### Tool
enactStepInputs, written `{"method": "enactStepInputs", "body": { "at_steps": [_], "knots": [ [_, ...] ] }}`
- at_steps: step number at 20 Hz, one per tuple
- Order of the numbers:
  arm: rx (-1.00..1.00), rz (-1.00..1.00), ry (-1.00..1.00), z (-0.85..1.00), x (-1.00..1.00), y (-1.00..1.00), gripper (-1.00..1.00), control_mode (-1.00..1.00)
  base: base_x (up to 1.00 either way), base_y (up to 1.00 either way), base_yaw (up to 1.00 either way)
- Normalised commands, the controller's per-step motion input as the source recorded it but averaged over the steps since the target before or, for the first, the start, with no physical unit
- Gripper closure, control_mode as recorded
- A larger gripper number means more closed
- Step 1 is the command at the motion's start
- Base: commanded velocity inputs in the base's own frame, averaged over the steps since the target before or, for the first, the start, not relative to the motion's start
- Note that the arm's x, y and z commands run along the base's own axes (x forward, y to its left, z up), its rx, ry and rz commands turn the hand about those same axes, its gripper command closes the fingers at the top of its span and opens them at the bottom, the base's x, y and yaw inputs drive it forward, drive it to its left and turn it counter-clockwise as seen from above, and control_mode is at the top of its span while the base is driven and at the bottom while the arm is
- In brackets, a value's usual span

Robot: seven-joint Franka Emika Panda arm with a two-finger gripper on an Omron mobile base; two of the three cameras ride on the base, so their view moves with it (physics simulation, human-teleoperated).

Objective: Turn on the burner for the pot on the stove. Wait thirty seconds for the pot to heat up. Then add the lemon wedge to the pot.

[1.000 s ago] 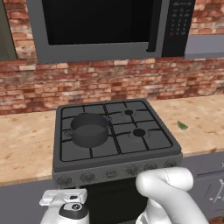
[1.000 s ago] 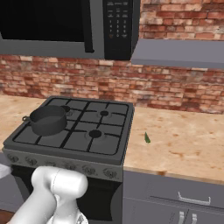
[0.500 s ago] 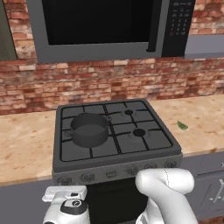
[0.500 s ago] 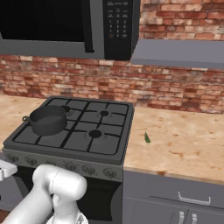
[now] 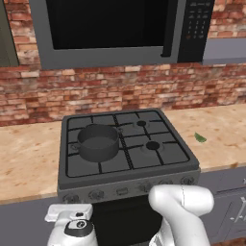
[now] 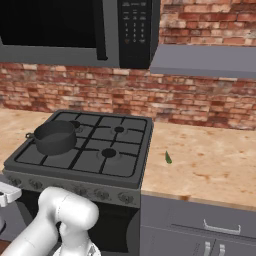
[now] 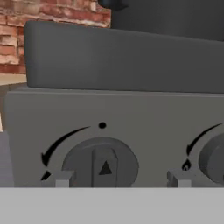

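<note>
Pot (image 5: 98,142) sits on front-left burner of the stove (image 5: 127,178), upright, one pot only. Inside looks dark & bare as far as the base views show. In right base view one small side handle pokes out toward the left. Same pot (image 6: 55,137) there, over on the stove's left half.

Stove top has 4 burners under black grates; the other 3 carry nothing. Front panel shows a row of round knobs, too small to count surely in base views. In hand view 2 knobs are in sight: leftmost knob (image 7: 101,164) almost centred, its ridge upright w/ a small triangle mark, a curved arrow & a dot above it; second knob (image 7: 214,159) cut by the right edge.

Gripper (image 7: 118,178) is low in front of the panel, left end, fingertips (image 7: 59,179) standing either side of the leftmost knob, wide apart, not touching it — released, holding nothing. In left base view the hand (image 5: 72,226) is below the panel's left end.

Lemon wedge (image 5: 200,138), one piece, tiny & greenish, lies on the counter (image 5: 226,129) right of the stove, well apart from the pot. Also seen in right base view (image 6: 168,158).

Microwave (image 5: 120,29) hangs above, brick wall (image 5: 120,91) behind.
</note>
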Motion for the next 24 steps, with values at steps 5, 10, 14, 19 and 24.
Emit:
{"method": "enactStepInputs", "body": {
  "at_steps": [5, 10, 14, 19, 24],
  "knots": [
    [0.00, 0.01, -0.04, -0.19, 0.27, 0.21, -1.00, -1.00, 0.00, 0.00, 0.00],
    [0.00, 0.01, -0.02, -0.03, 0.48, 0.00, -1.00, -1.00, 0.00, 0.00, 0.00],
    [0.00, 0.05, 0.00, -0.04, 0.52, 0.00, 1.00, -1.00, 0.00, 0.00, 0.00],
    [0.00, 0.09, 0.00, -0.01, 0.55, -0.05, 1.00, -1.00, 0.00, 0.00, 0.00],
    [-0.01, 0.12, 0.00, 0.00, 0.54, -0.08, 1.00, -1.00, 0.00, 0.00, 0.00]
  ]
}}
